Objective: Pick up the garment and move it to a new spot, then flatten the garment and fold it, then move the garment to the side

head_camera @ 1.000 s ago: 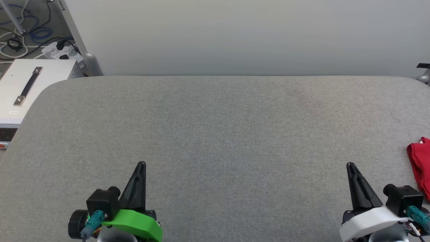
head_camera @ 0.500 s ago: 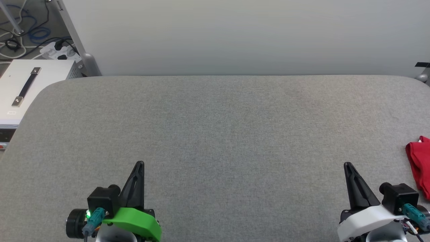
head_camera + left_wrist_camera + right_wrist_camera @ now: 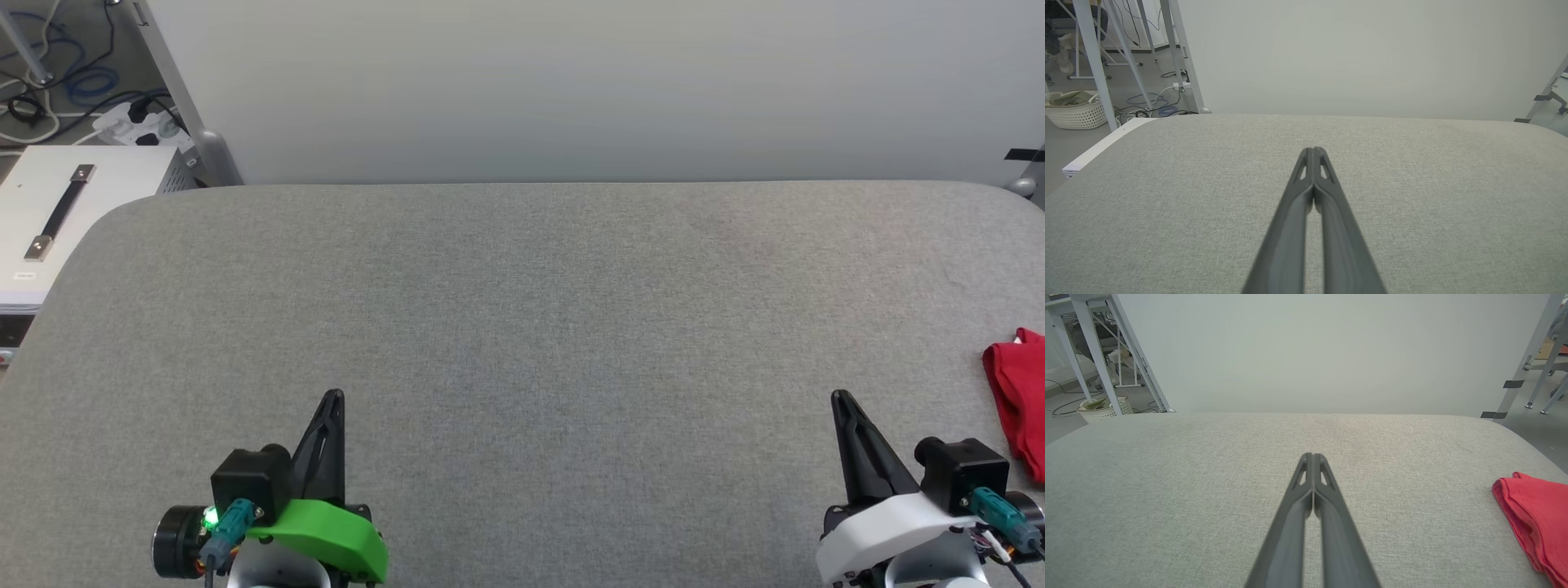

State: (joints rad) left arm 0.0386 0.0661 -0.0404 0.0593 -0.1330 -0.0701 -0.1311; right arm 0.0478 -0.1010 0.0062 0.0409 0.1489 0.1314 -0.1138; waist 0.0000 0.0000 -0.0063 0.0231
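The garment (image 3: pixel 1019 396) lies at 3 to 4 o'clock in the head view, on the right end of the grey surface (image 3: pixel 522 310). The picture border cuts it off. What shows is a red folded part with a hem along its edge. I cannot tell how far it goes on, or which side is up. In the right wrist view it sits at 4 o'clock (image 3: pixel 1533 516), again cut by the border, with the layers lying one on another.

The left fingers (image 3: pixel 325 457) rise from 7 o'clock in the head view and lean a little toward 1 o'clock. The right fingers (image 3: pixel 867 457) rise from 5 o'clock and lean a little toward 11 o'clock. Both pairs are pressed together along their length, with nothing between them; each wrist view shows the tips meeting (image 3: pixel 1319 163) (image 3: pixel 1319 469). The tips do not touch the surface. The arms are hidden below the bottom border, past a green mount (image 3: pixel 326 539) on the left and a white mount (image 3: pixel 890 527) on the right.

The garment is toward 3 o'clock from the right fingers, near them but apart.

At 9 to 10 o'clock a white box (image 3: pixel 49 188) with a dark handle stands partly hidden behind the surface, and cables (image 3: pixel 57 77) lie on the floor at 10 o'clock.
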